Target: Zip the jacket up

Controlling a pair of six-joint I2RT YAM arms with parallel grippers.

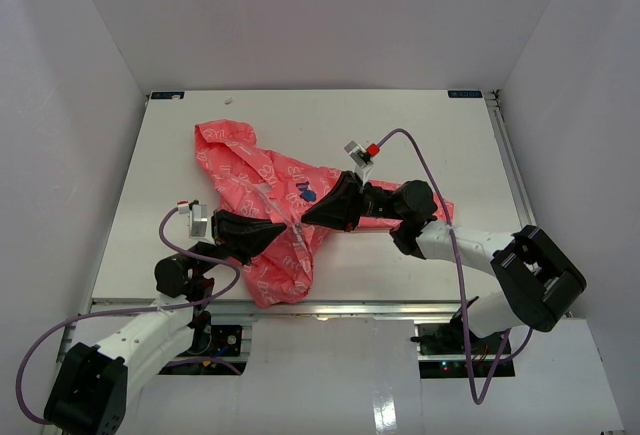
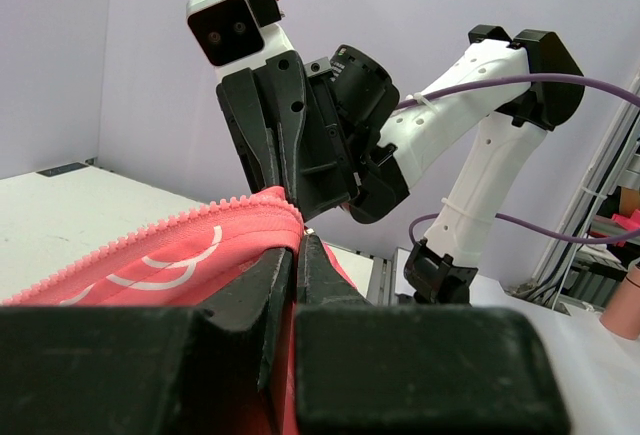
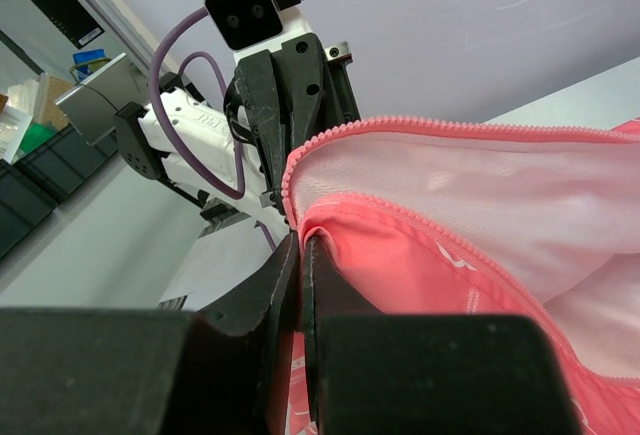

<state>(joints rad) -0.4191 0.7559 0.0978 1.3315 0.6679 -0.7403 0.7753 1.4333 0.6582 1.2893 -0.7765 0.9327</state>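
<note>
Item: coral-pink hooded jacket (image 1: 262, 180), white outline print, front open, lying on the table (image 1: 420, 125) left of centre.
I see both grippers meeting at its front opening. The left gripper (image 2: 297, 251) is pinched nearly closed on one zipper edge. The right gripper (image 3: 303, 245) is clamped tight on the other. The dark-blue chest logo (image 1: 307, 194) is too small for me to read, possibly just a graphic.

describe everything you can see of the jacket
The jacket is thin coral-pink fabric with a white outline print, a small dark-blue logo and a paler lining. It lies crumpled on the white table with its front open and its pink zipper teeth unjoined. The left gripper and right gripper each have their jaws shut on fabric by the zipper near the middle, holding that part raised.
</note>
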